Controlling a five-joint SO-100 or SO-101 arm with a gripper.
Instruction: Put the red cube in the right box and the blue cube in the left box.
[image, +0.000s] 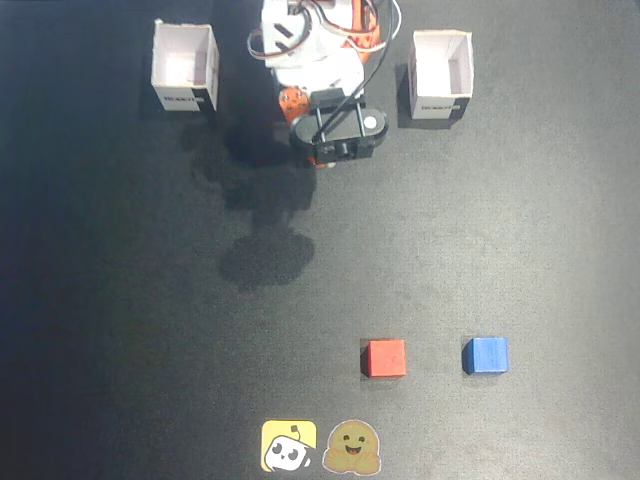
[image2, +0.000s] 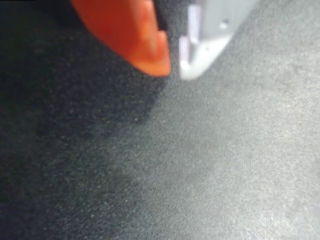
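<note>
In the fixed view the red cube (image: 386, 357) and the blue cube (image: 485, 355) sit side by side on the dark mat near the front, red to the left of blue. One white box (image: 185, 65) stands at the back left and its twin (image: 440, 75) at the back right; both look empty. The arm (image: 325, 90) is folded up between the boxes, far from both cubes. In the wrist view my gripper (image2: 172, 70) has its orange finger (image2: 145, 45) and white finger (image2: 200, 55) almost together, with nothing between them, just above bare mat.
Two cartoon stickers, a yellow one (image: 289, 445) and a brown one (image: 352, 448), lie at the front edge below the red cube. The arm's shadow (image: 265, 255) falls on the mat in the middle.
</note>
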